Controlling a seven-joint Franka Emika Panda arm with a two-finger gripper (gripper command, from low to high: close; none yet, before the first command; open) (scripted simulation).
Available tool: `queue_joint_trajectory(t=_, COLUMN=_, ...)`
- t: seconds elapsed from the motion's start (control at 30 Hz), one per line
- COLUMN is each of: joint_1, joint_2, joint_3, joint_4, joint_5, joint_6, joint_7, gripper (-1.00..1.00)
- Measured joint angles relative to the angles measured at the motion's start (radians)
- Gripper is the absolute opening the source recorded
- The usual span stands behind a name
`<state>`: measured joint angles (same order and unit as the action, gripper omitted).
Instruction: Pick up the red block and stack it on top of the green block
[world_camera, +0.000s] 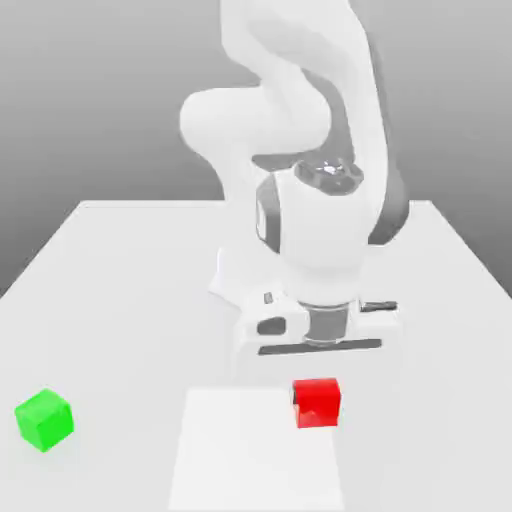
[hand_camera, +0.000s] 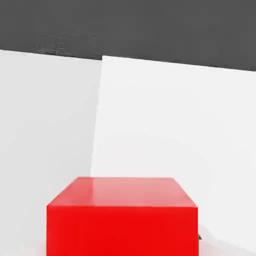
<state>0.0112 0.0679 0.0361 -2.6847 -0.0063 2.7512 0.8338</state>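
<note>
The red block (world_camera: 318, 404) is held above a paler patch of the table, near the front and a little to the exterior view's right. My gripper (world_camera: 317, 383) has come straight down over it and is shut on it, with the white hand just above the block's top. In the hand view the red block (hand_camera: 122, 217) looms very close, its top face and one side showing. The green block (world_camera: 45, 419) stands alone on the table at the exterior view's far left front, well away from the hand.
The white table (world_camera: 120, 290) carries a lighter rectangular patch (world_camera: 250, 455) under the red block. That patch (hand_camera: 175, 125) runs out ahead in the hand view. The arm's bulky white links (world_camera: 300, 130) rise behind the hand.
</note>
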Motion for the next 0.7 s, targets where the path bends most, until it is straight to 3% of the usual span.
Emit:
queue_joint_trajectory(t=0.33, joint_1=-0.414, joint_2=0.022, joint_3=-0.217, joint_4=0.155, joint_5=0.041, joint_6=-0.134, joint_7=-0.195, gripper=-1.0)
queue_joint_trajectory(t=0.5, joint_1=-0.468, joint_2=0.153, joint_3=-0.211, joint_4=0.184, joint_5=0.102, joint_6=-0.034, joint_7=-0.263, gripper=-1.0)
queue_joint_trajectory(t=0.53, joint_1=-0.476, joint_2=0.185, joint_3=-0.202, joint_4=0.186, joint_5=0.116, joint_6=-0.005, joint_7=-0.273, gripper=1.0)
queue_joint_trajectory(t=0.7, joint_1=-0.476, joint_2=0.185, joint_3=-0.202, joint_4=0.186, joint_5=0.116, joint_6=-0.005, joint_7=-0.273, gripper=1.0)
